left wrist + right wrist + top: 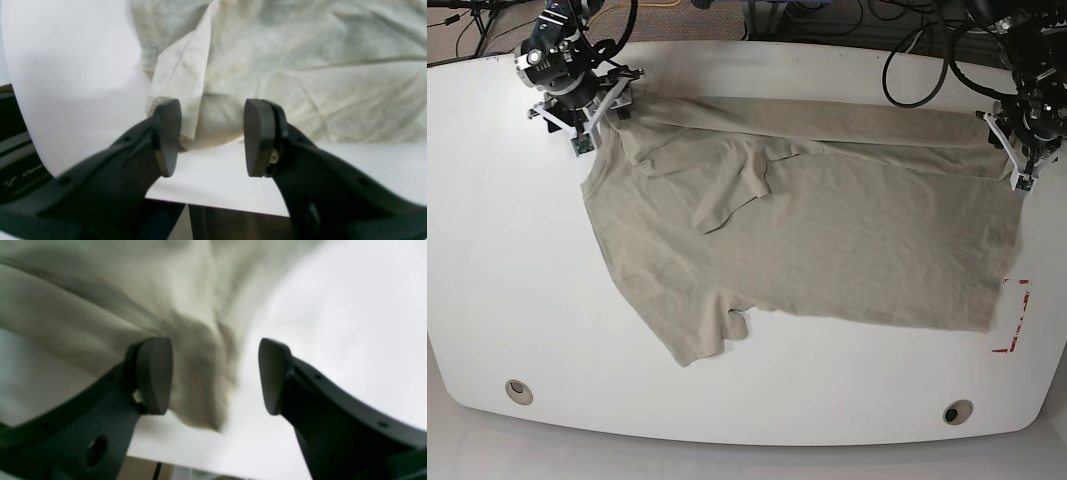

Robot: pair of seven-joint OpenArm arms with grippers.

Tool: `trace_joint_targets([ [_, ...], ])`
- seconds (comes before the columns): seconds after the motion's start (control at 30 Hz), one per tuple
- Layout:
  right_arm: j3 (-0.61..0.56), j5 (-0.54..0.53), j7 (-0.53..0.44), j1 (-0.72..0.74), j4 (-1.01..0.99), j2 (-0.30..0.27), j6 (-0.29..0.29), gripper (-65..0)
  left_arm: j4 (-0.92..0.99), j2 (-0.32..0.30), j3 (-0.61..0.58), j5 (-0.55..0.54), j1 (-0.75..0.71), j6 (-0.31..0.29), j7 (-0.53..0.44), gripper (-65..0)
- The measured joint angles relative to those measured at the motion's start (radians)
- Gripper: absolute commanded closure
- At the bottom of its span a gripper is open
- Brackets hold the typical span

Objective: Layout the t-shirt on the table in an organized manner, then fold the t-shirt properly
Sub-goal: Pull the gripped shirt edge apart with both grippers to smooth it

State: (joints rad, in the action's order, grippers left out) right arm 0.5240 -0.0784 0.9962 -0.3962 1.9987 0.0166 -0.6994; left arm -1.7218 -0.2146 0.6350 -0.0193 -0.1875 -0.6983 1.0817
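The beige t-shirt [827,240] is lying spread on the white table [497,250], its far edge folded over. The left gripper [211,138] and right gripper [215,376] are waiting spread apart, pinching nothing, at the shirt's far corners. They should probably pinch both corners together and pull evenly.

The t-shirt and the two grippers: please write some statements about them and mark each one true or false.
1. The t-shirt lies spread on the table. True.
2. The left gripper is shut tight on the cloth. False: its jaws stand apart, with a fold of fabric in the gap between them.
3. The right gripper is open. True.
4. The shirt is neatly folded in a square. False: it is unfolded, with wrinkles and one sleeve turned onto the body.
5. The shirt has a large print. False: it is plain beige.
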Motion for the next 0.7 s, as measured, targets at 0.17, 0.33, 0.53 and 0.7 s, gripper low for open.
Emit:
trace_joint_targets([
  [0.17, 0.018, -0.001, -0.008, 0.004, -0.053, -0.006, 0.006, -37.7, 0.000, -0.016, 0.000, 0.001, 0.002, 0.000, 0.000, -28.1],
  [0.33, 0.015, -0.009, -0.016, 0.004, -0.090, 0.000, 0.003, -33.6, -0.006, -0.018, 0.000, 0.000, 0.002, 0.000, 0.001, -28.1],
  [0.53, 0.016, -0.008, -0.019, 0.005, -0.093, 0.000, 0.000, -13.8, -0.040, -0.015, 0.022, -0.006, 0.017, -0.002, -0.002, -28.1],
  [0.7, 0.016, -0.008, -0.019, 0.005, -0.093, 0.000, 0.000, -5.7, -0.041, -0.018, 0.071, 0.004, 0.017, -0.002, -0.002, -28.3],
])
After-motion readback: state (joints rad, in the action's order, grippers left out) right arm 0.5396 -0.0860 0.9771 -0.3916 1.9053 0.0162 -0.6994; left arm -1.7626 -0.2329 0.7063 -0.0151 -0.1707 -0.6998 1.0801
